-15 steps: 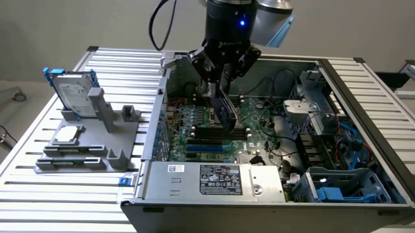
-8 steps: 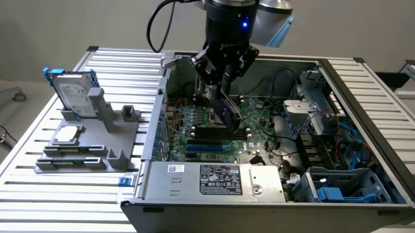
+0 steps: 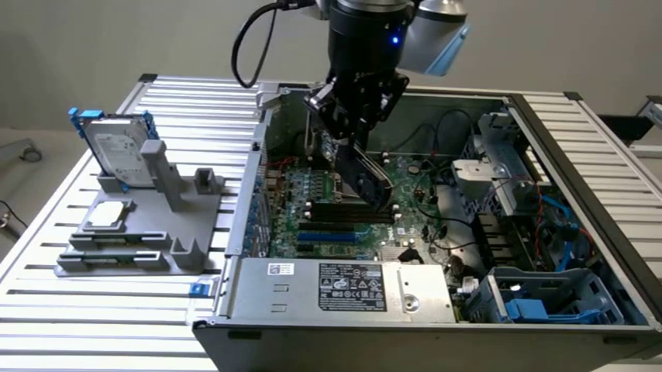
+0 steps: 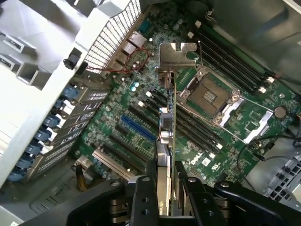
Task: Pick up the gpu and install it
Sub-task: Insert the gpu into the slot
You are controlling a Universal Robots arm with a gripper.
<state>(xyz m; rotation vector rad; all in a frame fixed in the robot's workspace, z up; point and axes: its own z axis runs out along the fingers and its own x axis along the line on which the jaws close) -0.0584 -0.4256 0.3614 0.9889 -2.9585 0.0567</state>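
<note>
Peeking into the open computer case (image 3: 248,194), we see the gripper (image 4: 165,193) pinching the gpu (image 4: 168,132) by one end, card tilted above the motherboard (image 4: 117,101); we can't tell if its low edge touches. Crowding it are the blue slot (image 4: 138,128), the bare CPU socket (image 4: 210,96) just beside and the power supply (image 3: 342,288). Outside, at the exterior view's left, the hard drive (image 3: 117,151) and processor chip (image 3: 108,216) sit on a grey stand (image 3: 155,232).

Plain grey wall (image 3: 104,39) behind slatted alu table (image 3: 83,325), pale floor (image 3: 21,178) at ext. view's left.
</note>
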